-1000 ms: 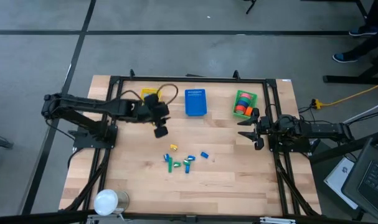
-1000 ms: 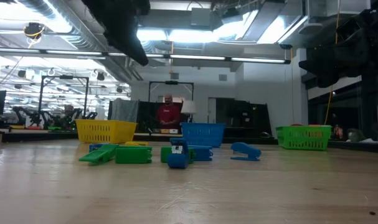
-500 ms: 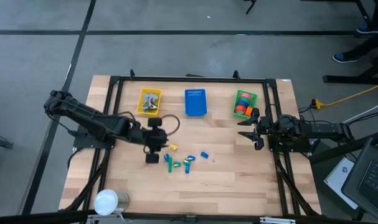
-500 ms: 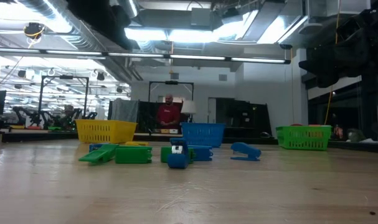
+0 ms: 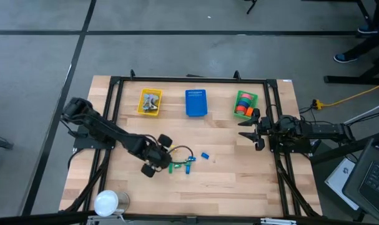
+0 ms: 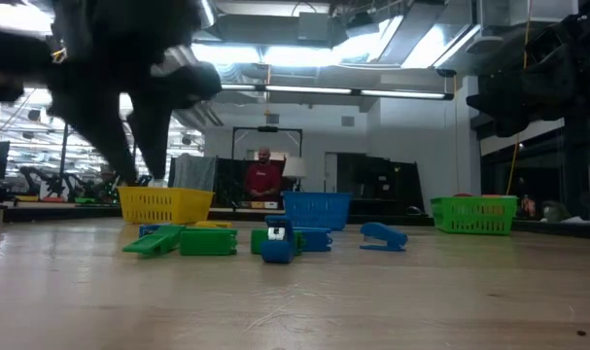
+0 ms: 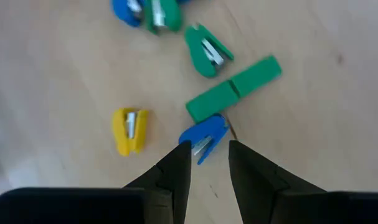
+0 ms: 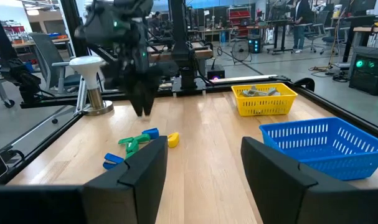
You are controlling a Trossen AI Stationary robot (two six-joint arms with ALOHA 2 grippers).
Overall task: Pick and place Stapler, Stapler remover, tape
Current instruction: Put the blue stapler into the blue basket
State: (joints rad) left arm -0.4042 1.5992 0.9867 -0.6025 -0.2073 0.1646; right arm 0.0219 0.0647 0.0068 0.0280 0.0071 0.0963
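Observation:
Small staplers and stapler removers lie loose in a cluster (image 5: pixel 183 164) at mid table: a long green stapler (image 7: pixel 233 89), a blue stapler remover (image 7: pixel 204 137), a yellow one (image 7: pixel 129 129) and a green one (image 7: pixel 207 50). My left gripper (image 7: pixel 207 163) hangs open above the blue remover, pointing steeply down, its fingers (image 6: pixel 131 156) clear of the table. Tape rolls (image 5: pixel 242 109) lie in the green basket (image 5: pixel 252 99). My right gripper (image 5: pixel 255 130) waits open and level at the table's right side.
A yellow basket (image 5: pixel 150 102), a blue basket (image 5: pixel 196 103) and the green basket stand in a row along the far edge. Another blue piece (image 5: pixel 205 155) lies right of the cluster. A white round object (image 5: pixel 106 202) stands at the near left corner.
My left gripper has swung from beside the yellow basket toward the table's near edge and down, coming over the cluster of small pieces, and it has rolled about its own line. Its fingers stay open. No object has moved.

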